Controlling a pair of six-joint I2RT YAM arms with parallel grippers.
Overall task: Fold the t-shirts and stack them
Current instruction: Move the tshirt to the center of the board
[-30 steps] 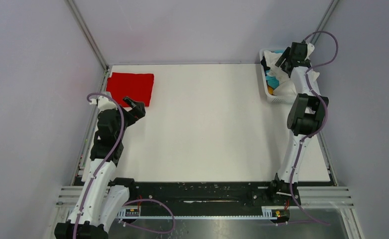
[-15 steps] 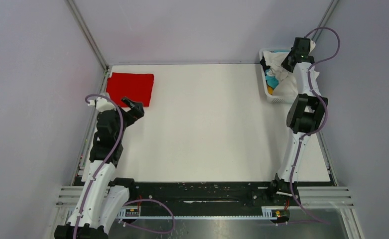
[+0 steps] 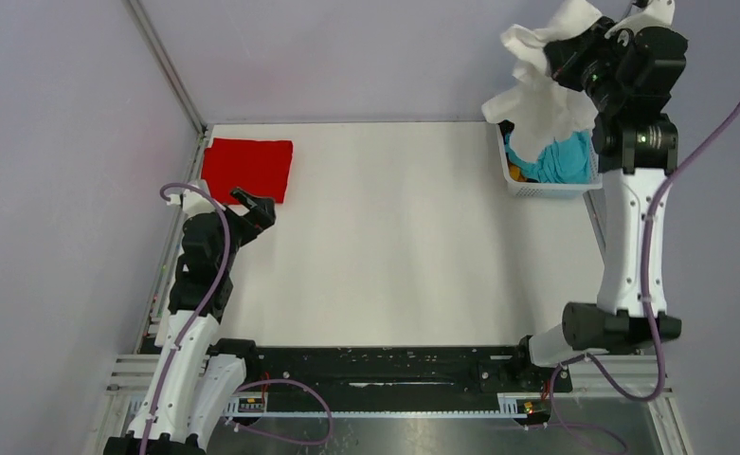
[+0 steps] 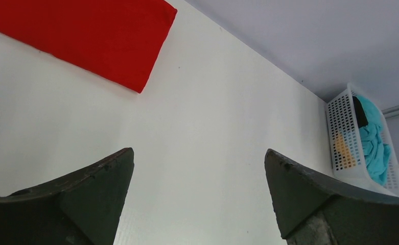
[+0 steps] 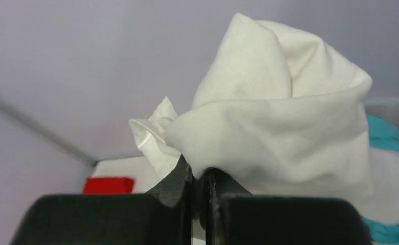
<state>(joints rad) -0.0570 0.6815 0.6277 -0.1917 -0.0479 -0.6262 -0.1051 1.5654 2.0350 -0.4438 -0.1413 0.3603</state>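
Two pincers are mine. My right pincer [image 3: 563, 59] is up high over the far right corner, its fingers pressed together on a fold of the white t-shirt [image 3: 541, 95]. The cloth bunches above the tips in the right wrist view and hangs down over the white basket [image 3: 546, 189]. A teal t-shirt [image 3: 561, 157] lies in that basket. The left wrist view shows an orange one [image 4: 343, 148] and a dark one [image 4: 359, 111] there too.

My left pincer [image 3: 257, 210] hovers well above the left side of the surface [image 3: 394, 246], fingers spread wide apart and holding nothing. The red t-shirt [image 3: 248, 167] lies folded flat in the far left corner, just beyond it.
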